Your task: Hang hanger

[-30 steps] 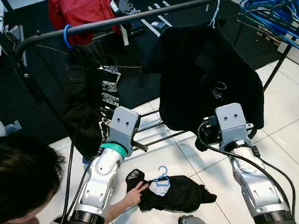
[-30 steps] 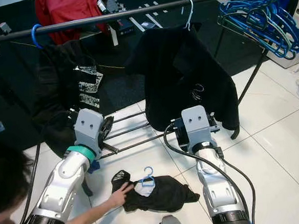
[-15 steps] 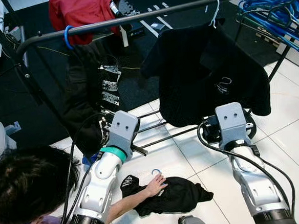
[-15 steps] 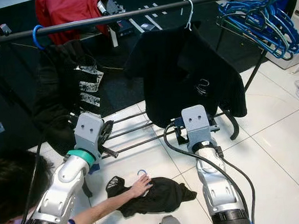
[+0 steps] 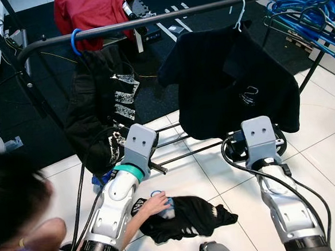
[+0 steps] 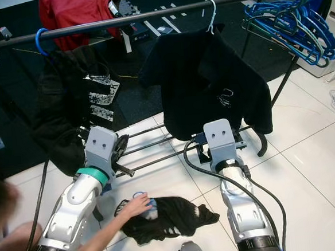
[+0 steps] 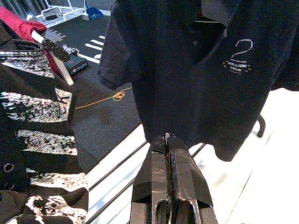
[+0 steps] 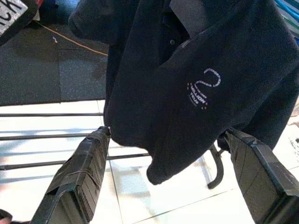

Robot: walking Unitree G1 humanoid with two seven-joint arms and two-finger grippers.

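A black rail [image 5: 148, 19] carries a black polo shirt [image 5: 233, 80] on a white hanger [image 5: 241, 5] and a black patterned garment [image 5: 100, 113] on a blue hanger [image 5: 75, 41]. On the tiles below lies a black garment [image 5: 188, 216] with a blue hanger; a person's hand [image 5: 157, 203] covers that hanger. My left gripper [image 7: 167, 140] is shut and empty, held low in front of the rack and pointing at the polo. My right gripper [image 8: 167, 133] is open just below the polo's hem, nothing between its fingers [image 8: 88, 163].
A bundle of blue hangers [image 5: 309, 12] hangs at the rail's right end. A red garment [image 5: 90, 10] lies behind the rack. The rack's lower bars [image 5: 180, 147] cross the floor ahead of my wrists. A person [image 5: 18, 216] crouches at the lower left.
The person's hand slid left over the blue hanger on the floor garment and bunched the cloth. Their head moved left. The polo swung slightly. My arms hardly moved.
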